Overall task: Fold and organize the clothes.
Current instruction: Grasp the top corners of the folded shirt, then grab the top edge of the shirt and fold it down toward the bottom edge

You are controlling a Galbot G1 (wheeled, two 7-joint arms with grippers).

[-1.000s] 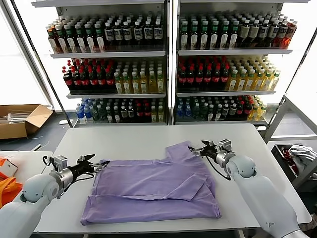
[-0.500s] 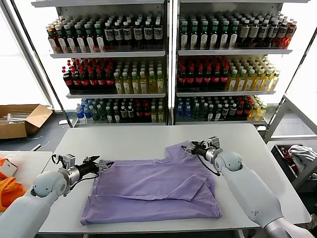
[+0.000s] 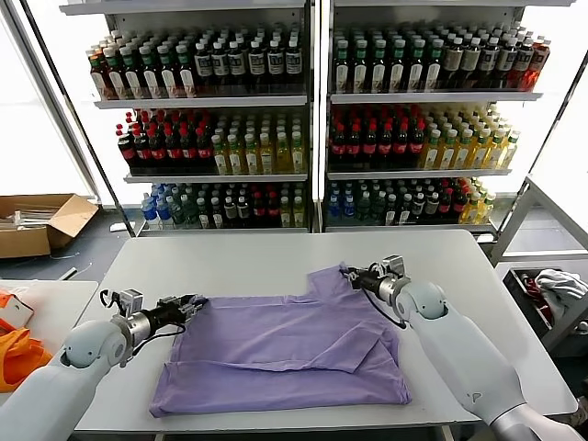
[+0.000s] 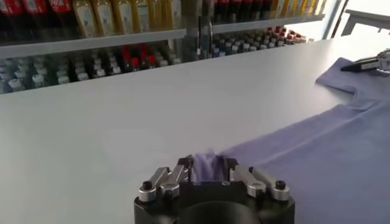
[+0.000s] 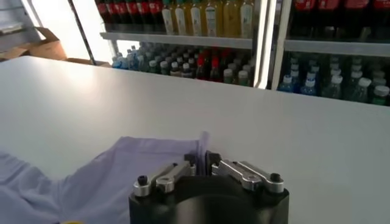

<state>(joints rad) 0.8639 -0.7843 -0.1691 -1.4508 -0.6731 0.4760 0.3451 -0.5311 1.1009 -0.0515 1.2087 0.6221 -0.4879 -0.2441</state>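
Lying partly folded on the white table (image 3: 276, 253), the lavender T-shirt (image 3: 285, 354) spans its near half. Left gripper (image 3: 188, 304) is closing on the shirt's left far corner, cloth between part-open fingers (image 4: 183, 171). Right gripper (image 3: 352, 276) is clamped on the right far sleeve edge.

A white rectangular table (image 3: 266, 262) stands before tall metal shelves of coloured drink bottles (image 3: 312, 119) (brightly backlit), with an open brown cardboard box (image 3: 41, 220) beyond its far left corner.
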